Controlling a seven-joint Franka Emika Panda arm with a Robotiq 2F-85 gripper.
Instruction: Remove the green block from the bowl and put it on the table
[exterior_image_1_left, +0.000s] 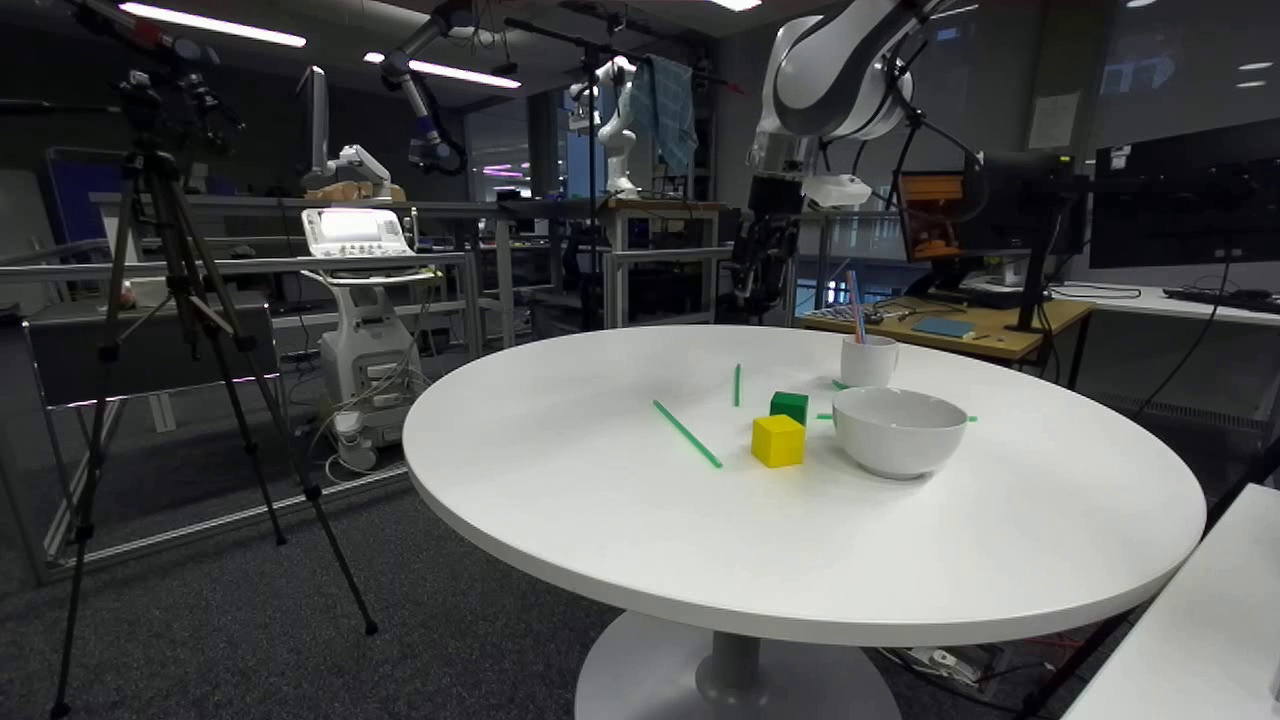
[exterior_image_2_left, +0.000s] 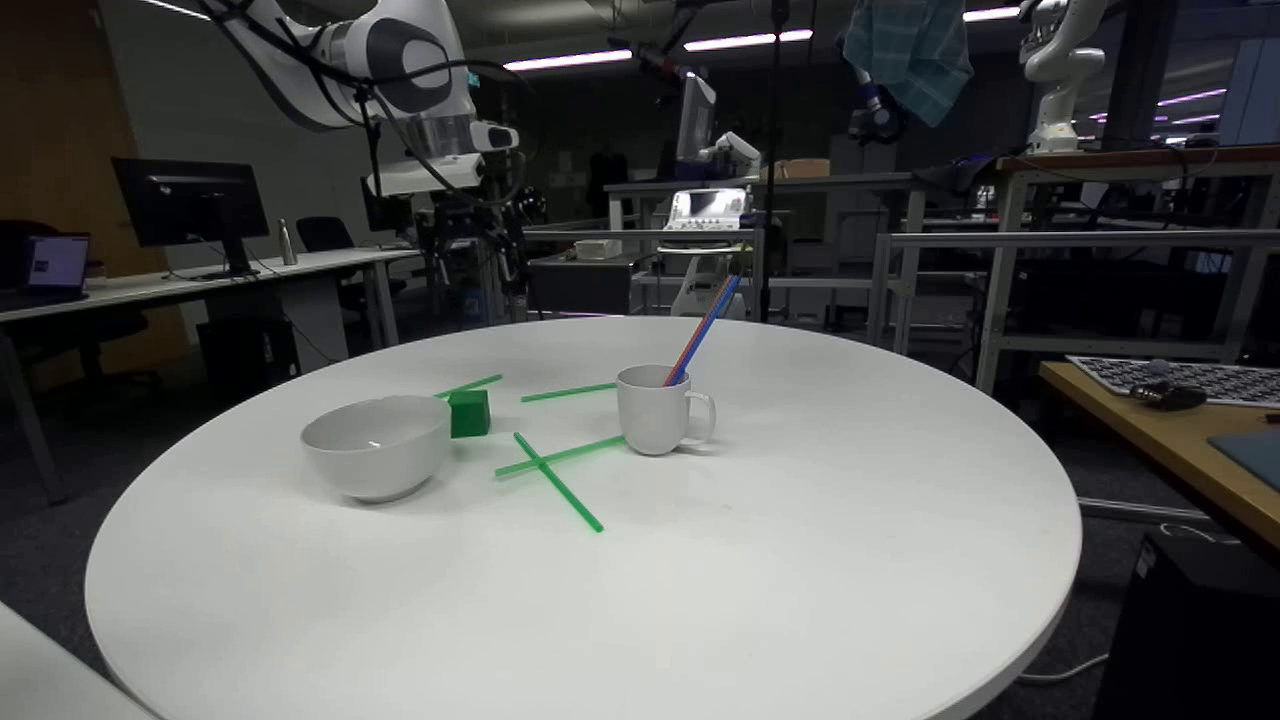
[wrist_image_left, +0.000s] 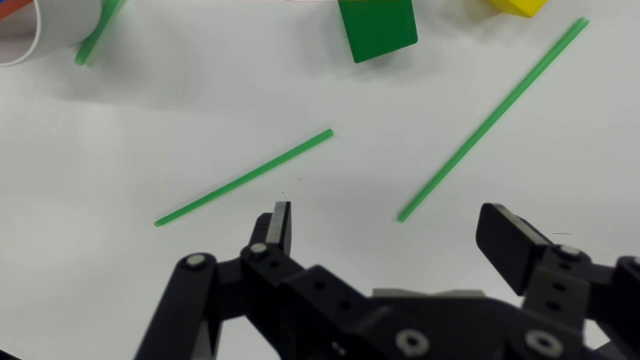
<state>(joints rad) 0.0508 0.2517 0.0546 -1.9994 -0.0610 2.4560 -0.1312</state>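
The green block (exterior_image_1_left: 788, 406) stands on the white round table (exterior_image_1_left: 620, 520), outside the bowl. In an exterior view it is partly behind the yellow block; it also shows beside the bowl's rim (exterior_image_2_left: 469, 413) and at the top edge of the wrist view (wrist_image_left: 382, 30). The white bowl (exterior_image_1_left: 900, 445) stands close to the green block and is out of the wrist view; no block shows in the part of its inside seen in an exterior view (exterior_image_2_left: 375, 450). My gripper (wrist_image_left: 386, 232) is open and empty, above the table and well apart from the green block.
The yellow block (exterior_image_1_left: 778, 441) stands beside the green block and bowl. A white mug (exterior_image_2_left: 652, 412) holds blue and orange sticks. Several thin green sticks (wrist_image_left: 245, 178) lie on the table, one (wrist_image_left: 492, 120) reaching under the space between my fingers. Desks and monitors stand around.
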